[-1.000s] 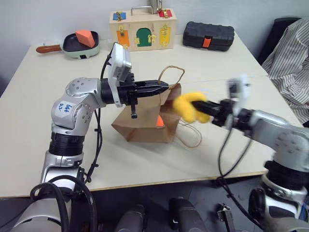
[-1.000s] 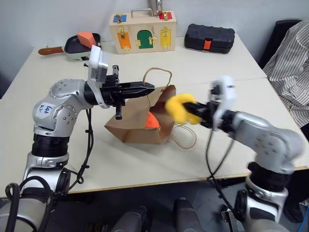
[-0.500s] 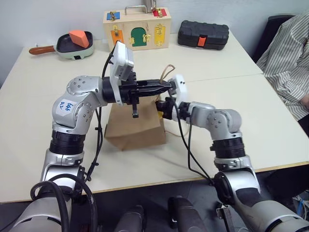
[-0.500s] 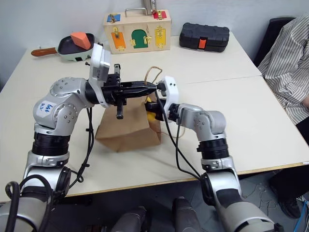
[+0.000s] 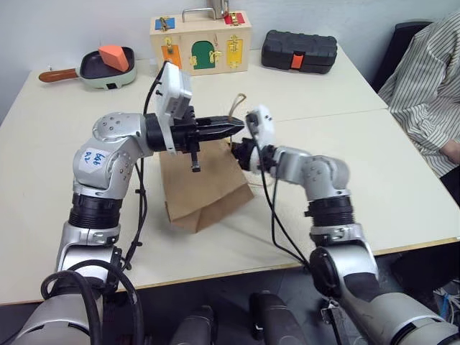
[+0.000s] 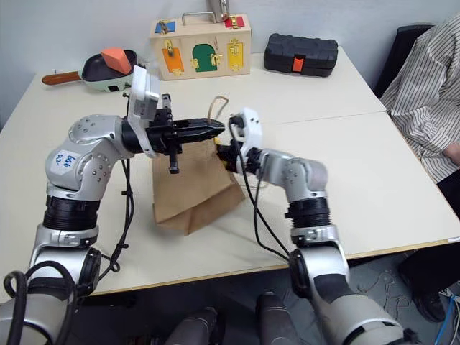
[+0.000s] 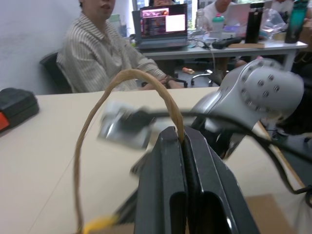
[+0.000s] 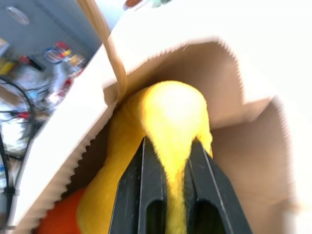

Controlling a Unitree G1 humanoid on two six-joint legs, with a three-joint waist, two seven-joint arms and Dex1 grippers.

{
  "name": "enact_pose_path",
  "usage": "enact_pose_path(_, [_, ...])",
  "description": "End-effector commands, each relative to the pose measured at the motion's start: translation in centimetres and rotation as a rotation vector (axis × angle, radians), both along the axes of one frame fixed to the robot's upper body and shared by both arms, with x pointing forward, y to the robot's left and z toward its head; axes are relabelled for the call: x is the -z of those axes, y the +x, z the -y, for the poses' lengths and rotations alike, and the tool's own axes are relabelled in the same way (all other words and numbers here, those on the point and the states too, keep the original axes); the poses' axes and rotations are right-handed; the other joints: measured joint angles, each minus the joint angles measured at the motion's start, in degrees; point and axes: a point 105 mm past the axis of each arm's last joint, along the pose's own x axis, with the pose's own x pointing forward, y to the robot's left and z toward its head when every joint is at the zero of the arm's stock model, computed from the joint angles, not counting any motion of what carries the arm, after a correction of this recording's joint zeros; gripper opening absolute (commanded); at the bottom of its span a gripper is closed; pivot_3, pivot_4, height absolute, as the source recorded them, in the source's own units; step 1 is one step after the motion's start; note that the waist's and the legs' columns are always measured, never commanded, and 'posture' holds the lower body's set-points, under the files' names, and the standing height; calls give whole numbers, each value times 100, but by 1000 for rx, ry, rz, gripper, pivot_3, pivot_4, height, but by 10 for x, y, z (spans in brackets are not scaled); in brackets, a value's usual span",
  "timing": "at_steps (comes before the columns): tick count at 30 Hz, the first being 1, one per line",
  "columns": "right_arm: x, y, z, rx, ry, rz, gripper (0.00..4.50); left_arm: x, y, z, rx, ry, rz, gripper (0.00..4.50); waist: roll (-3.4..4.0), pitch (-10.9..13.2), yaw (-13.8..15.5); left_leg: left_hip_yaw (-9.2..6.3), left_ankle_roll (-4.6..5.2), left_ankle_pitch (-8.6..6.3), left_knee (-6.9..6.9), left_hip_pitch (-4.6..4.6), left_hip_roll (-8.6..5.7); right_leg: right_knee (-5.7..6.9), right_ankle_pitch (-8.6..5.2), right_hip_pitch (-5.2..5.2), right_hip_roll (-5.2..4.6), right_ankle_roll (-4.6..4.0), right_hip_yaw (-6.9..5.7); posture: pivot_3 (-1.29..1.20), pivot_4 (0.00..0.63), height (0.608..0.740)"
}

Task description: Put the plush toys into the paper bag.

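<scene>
bag mouth (image 8: 204, 63) crowded: yellow toy (image 8: 165, 126), orange toy (image 8: 56, 222).

Office/lab space: beige worktable (image 5: 402, 158), person in striped shirt (image 5: 424, 79) seated beside it, desk behind w/ open laptop (image 7: 163, 27), bottles (image 7: 253, 22), office chairs.

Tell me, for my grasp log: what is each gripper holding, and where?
Left gripper: paper bag by a cord handle. Right gripper: yellow plush toy, pinched inside the bag's mouth.
</scene>
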Motion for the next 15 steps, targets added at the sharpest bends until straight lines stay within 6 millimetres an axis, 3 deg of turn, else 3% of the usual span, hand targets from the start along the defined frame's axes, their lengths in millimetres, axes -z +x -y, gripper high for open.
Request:
enact_pose_path(1, [-31, -23, -4, -108, 93, 65, 5, -15, 3, 2, 3, -10, 75, 0, 0, 0, -6, 2, 0, 0, 0, 0, 0, 0, 0, 0, 0, 0, 0, 0, 150, 740])
enact_pose_path(5, [-42, -49, -20, -263, 144, 74, 5, -15, 9, 7, 14, -10, 84, 0, 0, 0, -37, 4, 0, 0, -3, 0, 4, 2, 0, -3, 2, 0, -1, 0, 150, 740])
enact_pose_path(11, [-7, -55, -60, -357, 56, -1, 5, -23, 11, 14, 23, -32, 107, 0, 0, 0, -38, 2, 0, 0, -2, 3, 4, 7, 0, -5, 2, 0, 1, 0, 150, 740])
enact_pose_path(15, [10, -58, -71, -415, 34, -54, 5, -27, 15, 15, 10, -41, 119, 0, 0, 0, -11, 0, 0, 0, 2, 1, -1, 8, 0, -4, 1, 0, 2, 0, 150, 740])
